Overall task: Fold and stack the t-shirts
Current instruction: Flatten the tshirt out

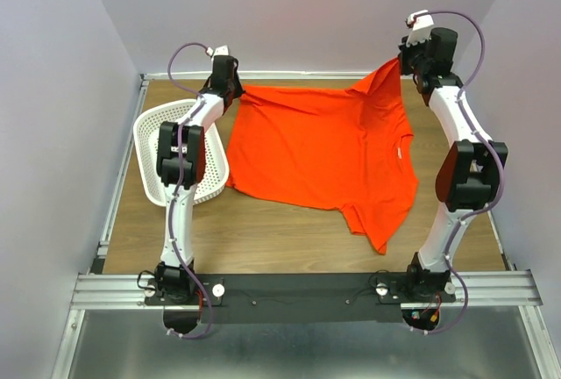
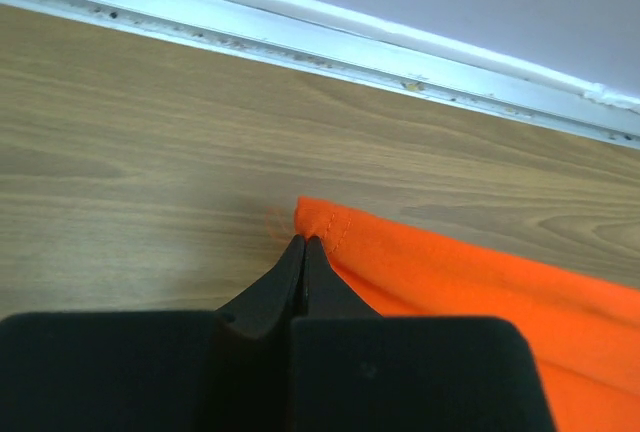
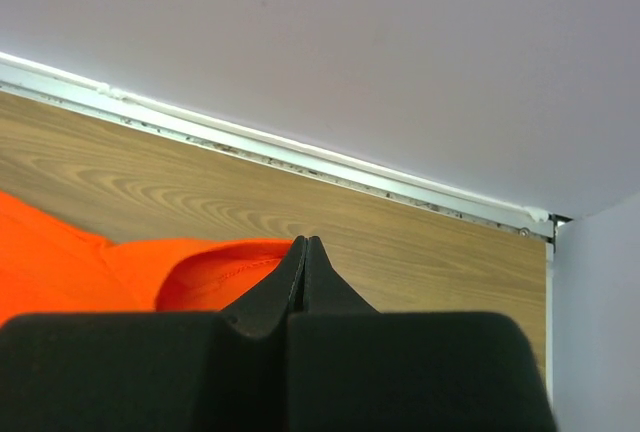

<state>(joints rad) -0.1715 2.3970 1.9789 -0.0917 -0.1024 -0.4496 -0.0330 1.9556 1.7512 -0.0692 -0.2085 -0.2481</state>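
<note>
The bright orange-red t-shirt [image 1: 316,146] lies mostly spread on the wooden table, one sleeve pointing toward the near edge. My left gripper [image 1: 233,88] is low at the shirt's far left corner. In the left wrist view that gripper [image 2: 303,242] is shut, with the stitched hem corner of the t-shirt [image 2: 480,282] at its tips. My right gripper [image 1: 405,65] is shut on the far right corner and holds it raised, so the cloth rises to a peak there. In the right wrist view the t-shirt [image 3: 100,272] hangs left of and below that gripper [image 3: 305,242].
A white perforated basket [image 1: 151,155] stands at the left of the table, partly under my left arm. A white rail [image 2: 350,57] and the wall close off the far edge just beyond both grippers. Side walls stand close on the left and right.
</note>
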